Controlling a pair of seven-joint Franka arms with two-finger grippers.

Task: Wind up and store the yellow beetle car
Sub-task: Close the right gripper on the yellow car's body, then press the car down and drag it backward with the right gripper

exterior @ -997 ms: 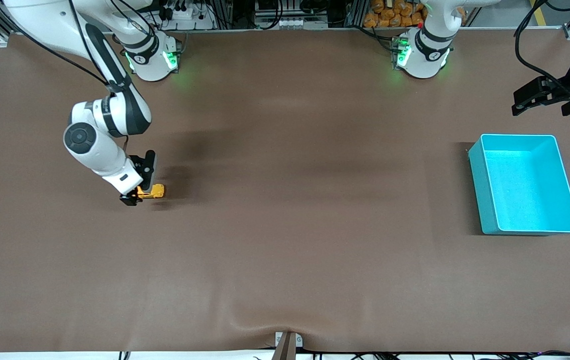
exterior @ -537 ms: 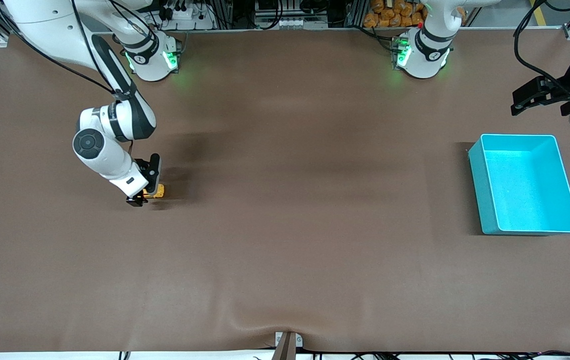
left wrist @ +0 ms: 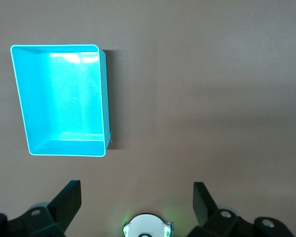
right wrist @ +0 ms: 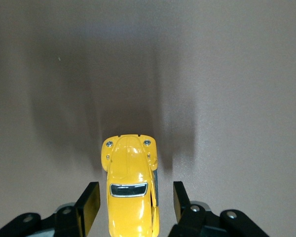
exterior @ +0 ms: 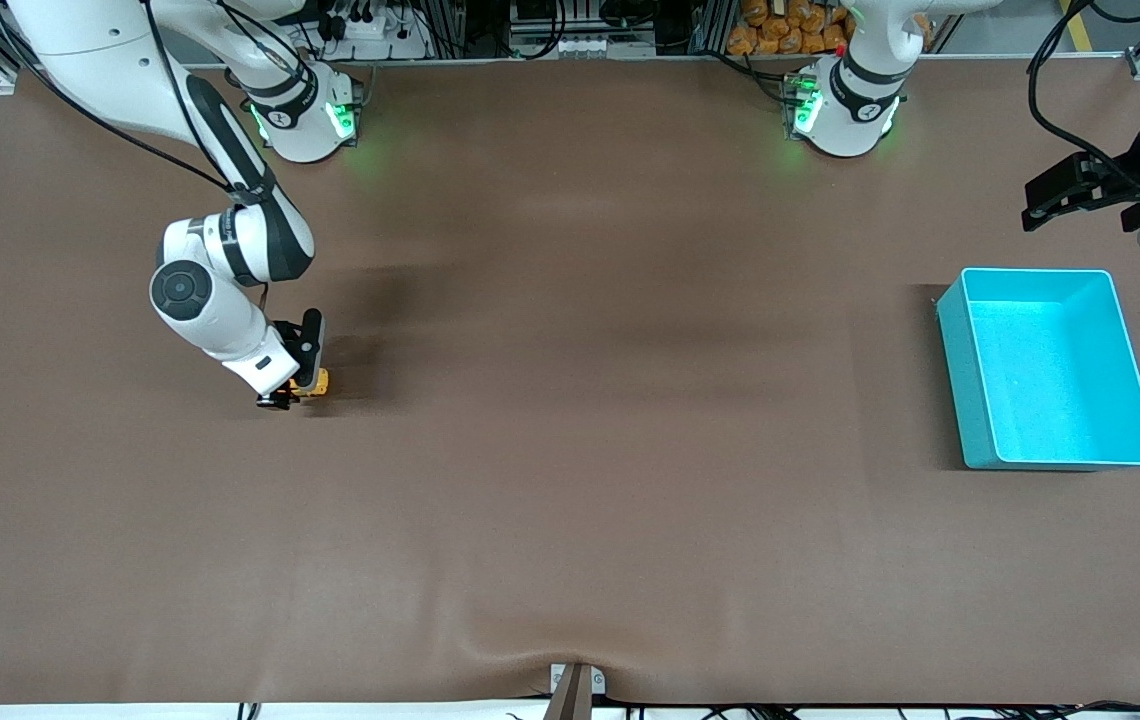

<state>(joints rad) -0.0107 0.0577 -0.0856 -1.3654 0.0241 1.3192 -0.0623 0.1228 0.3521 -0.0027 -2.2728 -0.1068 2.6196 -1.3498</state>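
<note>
turquoise bin (exterior: 975, 390) seemingly empty, yellow beetle car (right wrist: 130, 190) outside it

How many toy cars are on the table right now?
1. The yellow beetle car sits on the table toward the right arm's end, between the right gripper's fingers, not yet clamped. No other car shows; the turquoise bin holds none.

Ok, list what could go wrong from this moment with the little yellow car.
1. The right gripper straddles the small yellow beetle-shaped toy car, but gaps show between its fingers and the body; closing unevenly could nudge the car or let it roll away on its wheels.
2. The rounded, glossy shell may slip from a narrow pinch.
3. The turquoise plastic bin sits at the left arm's end of the table, beneath the waiting, open left gripper; a long carry risks a drop.
</note>
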